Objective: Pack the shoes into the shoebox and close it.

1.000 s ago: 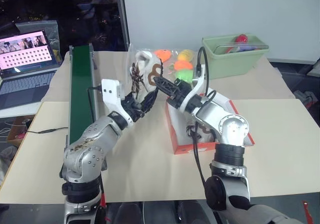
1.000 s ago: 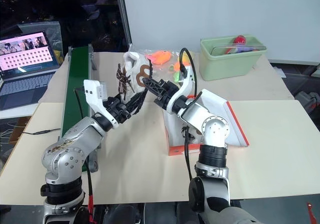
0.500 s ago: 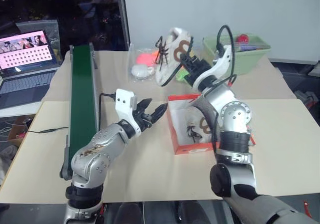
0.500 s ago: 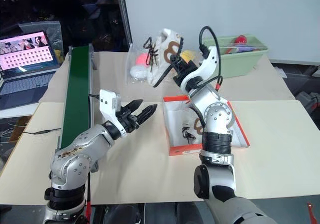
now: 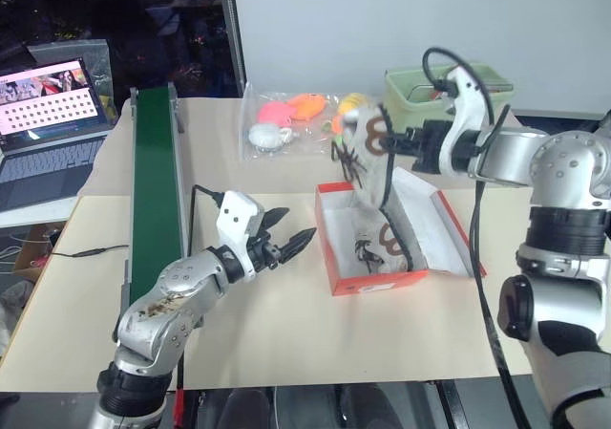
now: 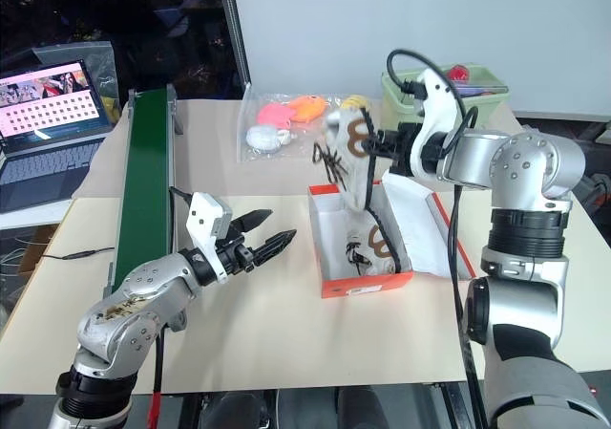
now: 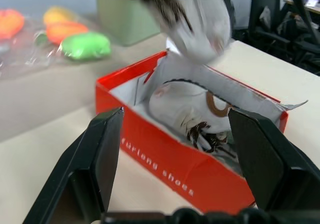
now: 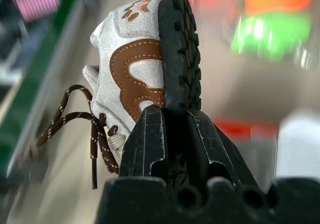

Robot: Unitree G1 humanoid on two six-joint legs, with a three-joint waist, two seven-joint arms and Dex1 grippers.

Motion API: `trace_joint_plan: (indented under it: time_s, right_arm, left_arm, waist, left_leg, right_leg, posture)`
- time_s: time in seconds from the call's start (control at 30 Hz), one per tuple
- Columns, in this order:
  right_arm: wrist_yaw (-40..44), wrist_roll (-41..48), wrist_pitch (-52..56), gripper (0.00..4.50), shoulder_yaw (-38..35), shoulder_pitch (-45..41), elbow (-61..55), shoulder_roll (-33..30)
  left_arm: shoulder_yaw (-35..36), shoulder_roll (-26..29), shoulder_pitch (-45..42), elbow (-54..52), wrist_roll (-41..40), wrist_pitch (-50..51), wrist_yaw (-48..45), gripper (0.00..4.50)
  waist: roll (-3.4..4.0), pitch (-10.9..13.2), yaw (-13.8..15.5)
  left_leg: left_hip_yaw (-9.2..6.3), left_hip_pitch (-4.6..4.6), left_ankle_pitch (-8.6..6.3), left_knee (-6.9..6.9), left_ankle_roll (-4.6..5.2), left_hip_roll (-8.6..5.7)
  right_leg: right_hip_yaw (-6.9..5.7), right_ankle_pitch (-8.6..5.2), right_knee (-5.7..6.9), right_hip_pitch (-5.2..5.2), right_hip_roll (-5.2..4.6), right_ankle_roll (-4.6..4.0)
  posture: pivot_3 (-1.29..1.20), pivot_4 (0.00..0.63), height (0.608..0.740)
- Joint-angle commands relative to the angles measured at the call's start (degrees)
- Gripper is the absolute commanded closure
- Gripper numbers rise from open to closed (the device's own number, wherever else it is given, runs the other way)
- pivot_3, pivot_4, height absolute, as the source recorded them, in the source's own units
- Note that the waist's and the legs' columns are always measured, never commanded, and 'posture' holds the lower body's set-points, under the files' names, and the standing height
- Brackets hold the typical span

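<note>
The red shoebox (image 5: 336,255) lies open on the table, white inside, its lid (image 5: 437,221) folded out to the right. One cream shoe (image 5: 382,249) with dark laces lies in it. A second cream shoe (image 5: 367,154) hangs on end just above the box's far end, laces dangling to the left. My right gripper (image 5: 397,146) is shut on this shoe's black sole (image 8: 180,49). To the left of the box, my left gripper (image 5: 288,241) stands open and holds nothing, pointing at the box's red side wall (image 7: 165,156).
A long green conveyor (image 5: 153,181) runs along the left, with a laptop (image 5: 50,114) beyond it. Bright soft toys in clear plastic (image 5: 298,116) lie behind the box. A light-green bin (image 5: 420,99) stands at the back right.
The shoe has passed from both grippers into the right one alone, which swung it right, over the box. My left gripper let go, opened and sank towards the table.
</note>
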Motion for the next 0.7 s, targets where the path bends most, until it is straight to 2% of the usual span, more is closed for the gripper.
trace_joint_plan:
  time_s: [0.03, 0.33, 0.57, 0.7]
  right_arm:
    - [0.01, -0.67, 5.29, 4.17, -1.92, -2.94, 1.96, 0.72]
    - [-3.03, -2.86, 5.68, 4.17, -1.15, 3.23, 1.81, 7.49]
    - [-4.32, -2.73, 5.68, 4.17, -0.79, 6.39, 0.01, 10.15]
    - [-3.54, -6.33, 5.53, 4.17, -0.30, 7.83, 0.07, 10.49]
  left_arm:
    - [-1.62, -0.71, -0.30, -0.66, 1.17, -2.46, -1.16, 0.96]
    - [-1.60, -1.00, -1.14, -0.58, 1.40, -2.33, -1.66, 0.96]
    - [-1.05, -0.91, -1.27, -1.70, 1.16, -1.63, -1.02, 0.96]
    - [-1.14, -0.98, -1.42, -2.08, 1.09, -1.33, -0.73, 0.96]
  waist:
    - [0.00, 0.00, 0.03]
    - [0.00, 0.00, 0.11]
    - [0.01, 0.00, 0.04]
    - [0.01, -0.01, -0.01]
  left_leg:
    - [0.01, 0.00, 0.00, -0.02, 0.00, 0.00]
    - [-0.01, -0.03, 0.00, -0.01, 0.00, 0.00]
    - [-0.02, -0.02, 0.00, 0.00, 0.00, -0.01]
    - [-0.02, 0.01, 0.00, 0.00, 0.00, 0.00]
  right_leg:
    - [0.00, 0.00, -0.01, 0.00, 0.00, 0.00]
    - [-0.01, 0.01, 0.00, 0.00, -0.01, 0.01]
    - [-0.02, 0.01, 0.04, -0.01, -0.01, 0.01]
    - [-0.02, 0.00, 0.07, 0.01, 0.00, 0.01]
  posture:
    - [0.00, 0.150, 0.729]
    - [0.00, 0.150, 0.729]
    - [0.00, 0.150, 0.729]
    - [0.00, 0.150, 0.729]
